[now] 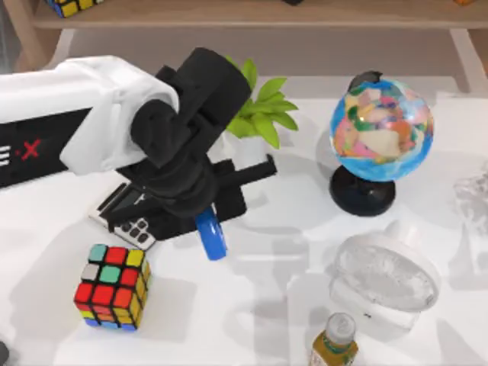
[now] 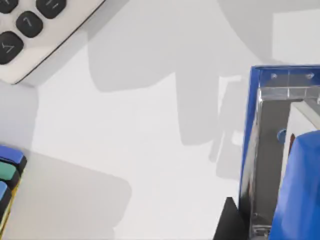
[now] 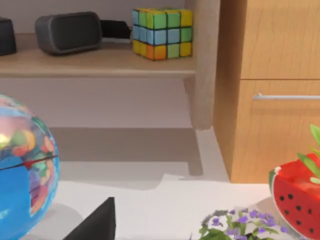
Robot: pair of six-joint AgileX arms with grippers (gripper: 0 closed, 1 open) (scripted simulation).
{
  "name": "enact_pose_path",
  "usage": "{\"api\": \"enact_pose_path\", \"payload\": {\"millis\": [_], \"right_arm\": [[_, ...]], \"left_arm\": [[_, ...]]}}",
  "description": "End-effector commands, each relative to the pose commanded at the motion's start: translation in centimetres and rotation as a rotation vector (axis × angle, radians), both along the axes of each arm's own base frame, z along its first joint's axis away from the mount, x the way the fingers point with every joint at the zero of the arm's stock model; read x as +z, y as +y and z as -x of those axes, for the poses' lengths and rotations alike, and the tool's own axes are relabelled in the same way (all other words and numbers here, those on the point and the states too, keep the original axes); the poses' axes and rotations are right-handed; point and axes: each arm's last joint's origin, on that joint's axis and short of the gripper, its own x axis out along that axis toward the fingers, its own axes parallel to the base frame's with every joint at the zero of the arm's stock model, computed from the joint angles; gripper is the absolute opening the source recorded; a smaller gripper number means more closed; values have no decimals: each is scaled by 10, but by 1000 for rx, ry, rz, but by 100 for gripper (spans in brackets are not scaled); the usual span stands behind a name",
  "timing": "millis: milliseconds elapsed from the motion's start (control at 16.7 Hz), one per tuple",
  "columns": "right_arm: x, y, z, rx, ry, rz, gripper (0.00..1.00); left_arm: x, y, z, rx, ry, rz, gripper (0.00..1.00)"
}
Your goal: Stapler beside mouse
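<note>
Stapler [image 1: 211,235]: bright blue narrow bar with a rounded end, glossy; in the left wrist view [image 2: 280,150] it shows a blue shell around a silvery metal channel. It sits left of table centre, held up in the left gripper [image 1: 206,217], whose black fingers are closed on it. Right arm parked; its gripper's finger state cannot be told.

Clock bearings from the stapler, top view:
- 8 o'clock: puzzle cube [image 1: 113,287], glossy multicoloured tiles, near.
- 9 to 10 o'clock: calculator [image 1: 122,221], pale flat body with dark rounded keys, partly under the arm.
- 1 o'clock: leafy green plant [image 1: 263,110].
- 2 o'clock: globe [image 1: 381,130] on a black round stand, patchwork colours.
- 4 o'clock: clear, faceted round container [image 1: 385,278]; yellow bottle [image 1: 335,343] just beside it.

Table [image 1: 252,320]: smooth matte white, soft grey shadows. Behind it, a light wooden shelf [image 3: 100,62] and cabinet with a metal bar handle.
</note>
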Motion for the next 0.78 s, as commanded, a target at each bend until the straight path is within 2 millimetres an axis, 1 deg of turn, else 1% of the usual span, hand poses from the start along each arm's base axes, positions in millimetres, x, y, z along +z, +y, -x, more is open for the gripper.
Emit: {"api": "enact_pose_path", "payload": {"millis": [60,180,300,360,480,600,660,780], "right_arm": [[0,0,0,0,0,0,100],[0,0,0,0,0,0,100],[0,0,0,0,0,0,100],[0,0,0,0,0,0,100],[0,0,0,0,0,0,100],[0,0,0,0,0,0,100],[0,0,0,0,0,0,100],[0,0,0,0,0,0,100]], "left_arm": [[8,16,-20,-9,-46,-9,0],[18,56,-54,-43,-114,-65,0],[21,102,-80,-74,-136,-139,0],[20,126,-88,-85,-128,-175,0],[13,169,-96,-122,-83,-231,0],[2,202,-94,-163,-12,-258,0],[-4,214,-92,-185,28,-261,0],[-18,230,-86,-227,107,-254,0]]}}
